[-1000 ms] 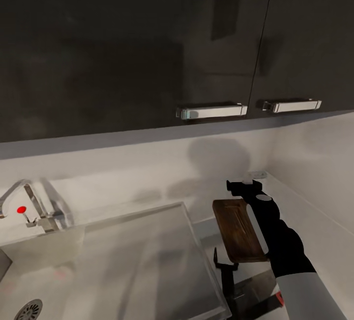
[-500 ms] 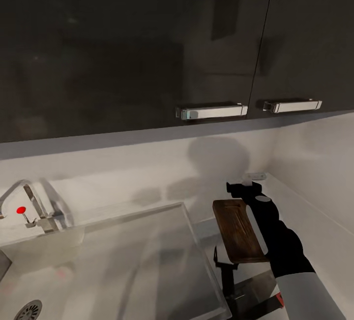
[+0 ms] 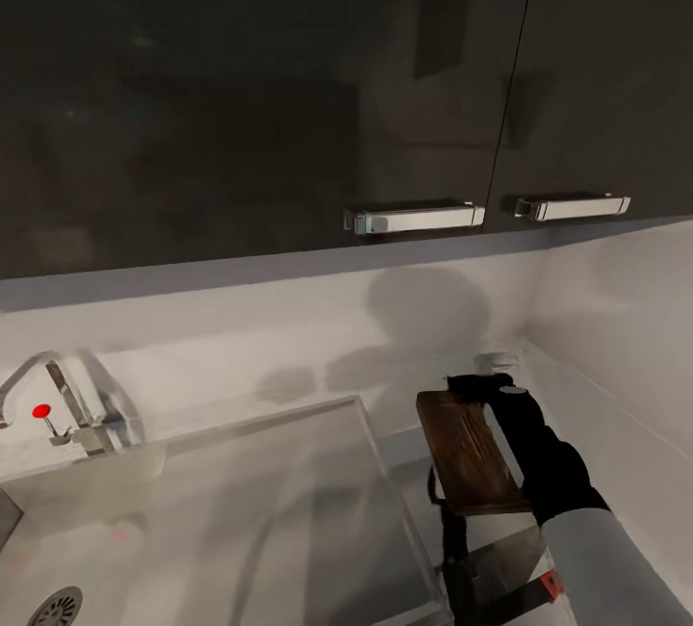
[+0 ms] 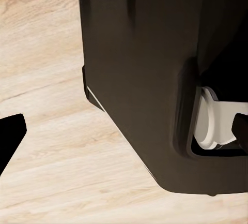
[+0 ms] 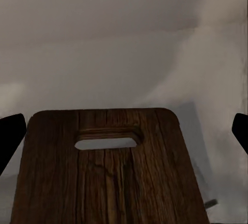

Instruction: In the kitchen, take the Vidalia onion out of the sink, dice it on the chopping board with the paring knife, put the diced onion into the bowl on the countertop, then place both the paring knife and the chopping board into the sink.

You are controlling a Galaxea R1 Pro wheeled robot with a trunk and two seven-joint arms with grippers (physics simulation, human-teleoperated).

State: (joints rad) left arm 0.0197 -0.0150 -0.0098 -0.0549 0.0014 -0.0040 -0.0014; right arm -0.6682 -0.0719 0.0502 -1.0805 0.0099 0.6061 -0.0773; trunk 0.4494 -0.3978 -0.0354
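My right gripper (image 3: 470, 383) is empty, over the dark brown chopping board (image 3: 470, 457) on the countertop to the right of the sink (image 3: 289, 414). It is open and clear of the board. In the right wrist view the chopping board (image 5: 108, 182) runs away from the camera. Its slot handle is at the far end, and a fingertip (image 5: 11, 136) shows at each side. My left gripper (image 4: 126, 136) is open and empty, over my own dark body and a light wooden floor. The onion and the bowl are out of view.
A chrome faucet (image 3: 48, 385) with a red dot stands behind the basin, and the drain (image 3: 56, 607) shows low at the left. Dark wall cabinets (image 3: 414, 218) hang above. White walls meet in a corner right of the board. A dark red-tipped strip (image 3: 541, 589) lies on the countertop (image 3: 404, 443); I cannot tell what it is.
My right arm has sunk a little. The chopping board has not moved. The camera and the sink have not shifted.
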